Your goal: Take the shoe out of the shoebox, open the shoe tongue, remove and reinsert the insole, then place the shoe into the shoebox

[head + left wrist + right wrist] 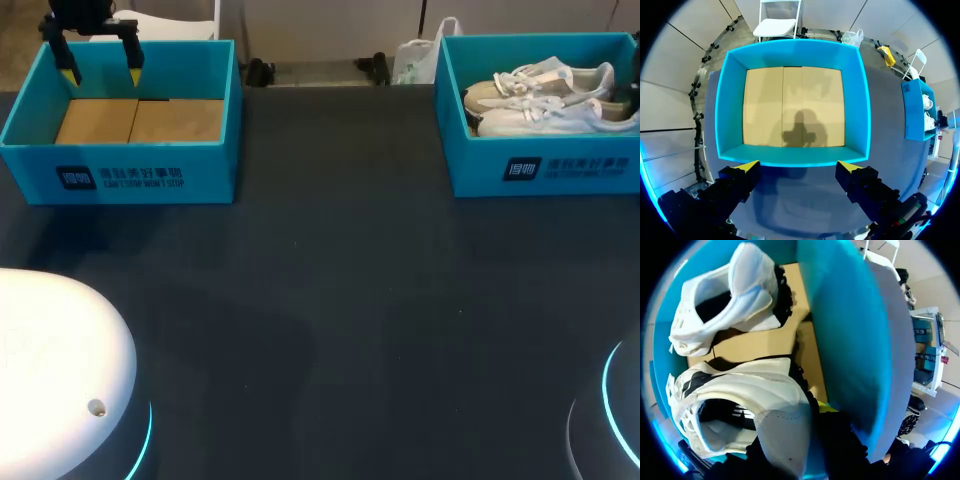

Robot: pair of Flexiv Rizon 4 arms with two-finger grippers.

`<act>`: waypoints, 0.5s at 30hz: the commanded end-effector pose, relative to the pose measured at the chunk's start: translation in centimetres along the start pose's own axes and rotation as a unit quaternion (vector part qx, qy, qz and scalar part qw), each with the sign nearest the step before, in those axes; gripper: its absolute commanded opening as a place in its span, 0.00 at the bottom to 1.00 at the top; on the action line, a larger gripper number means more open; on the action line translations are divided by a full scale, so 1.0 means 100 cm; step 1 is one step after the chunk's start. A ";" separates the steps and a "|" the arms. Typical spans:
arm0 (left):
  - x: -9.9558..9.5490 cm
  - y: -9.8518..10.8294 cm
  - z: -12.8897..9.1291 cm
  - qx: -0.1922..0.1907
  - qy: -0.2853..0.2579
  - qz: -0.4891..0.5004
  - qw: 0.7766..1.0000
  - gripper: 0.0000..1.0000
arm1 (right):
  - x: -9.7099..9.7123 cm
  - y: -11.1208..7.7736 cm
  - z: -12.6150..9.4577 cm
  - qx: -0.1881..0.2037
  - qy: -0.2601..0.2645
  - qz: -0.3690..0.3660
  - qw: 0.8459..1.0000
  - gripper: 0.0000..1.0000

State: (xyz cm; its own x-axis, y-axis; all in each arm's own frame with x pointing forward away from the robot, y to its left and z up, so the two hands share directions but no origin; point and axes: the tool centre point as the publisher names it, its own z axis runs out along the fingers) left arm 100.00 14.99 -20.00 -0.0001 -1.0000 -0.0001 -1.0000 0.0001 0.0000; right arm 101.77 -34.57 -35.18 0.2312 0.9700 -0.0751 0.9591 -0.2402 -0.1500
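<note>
Desk: we have a dark flat desk (330, 300) with open space between the two boxes. We judge that the best spot to set the shoe down.
Left box: the teal cardboard shoebox (150, 175) holds only its tan floor.
Right box: the matching teal shoebox (540, 170) holds both shoes.
Task shoe: the white lace-up sneaker (755, 390) lies heel toward our right claw, with a second white sneaker (725, 310) just beside it.
Right claw: our right claw (826, 410) is closed on that heel, one finger inside the shoe and one outside. We should keep that grip and lift straight up, clear of the wall and the other shoe.
Left claw: our left claw (101, 70) hangs wide open and empty over the left box, ready to steady the shoe.
</note>
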 end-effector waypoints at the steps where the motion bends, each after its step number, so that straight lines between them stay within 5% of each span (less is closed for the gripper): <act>1: 0.000 0.000 0.000 0.000 0.000 0.000 1.000 1.00 | 0.000 -0.004 -0.023 -0.003 -0.009 0.004 1.000 0.00; 15: 0.000 0.000 0.000 0.000 0.000 0.000 1.000 1.00 | -0.013 -0.011 -0.073 -0.034 -0.005 0.031 0.999 0.00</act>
State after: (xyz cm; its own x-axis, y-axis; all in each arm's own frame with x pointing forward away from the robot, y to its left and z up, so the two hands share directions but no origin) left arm 100.00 14.99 -20.00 -0.0001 -1.0000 -0.0001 -1.0000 0.0001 0.0000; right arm 102.51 -35.18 -29.04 0.2856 0.9538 -0.0935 0.9512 -0.2940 -0.0937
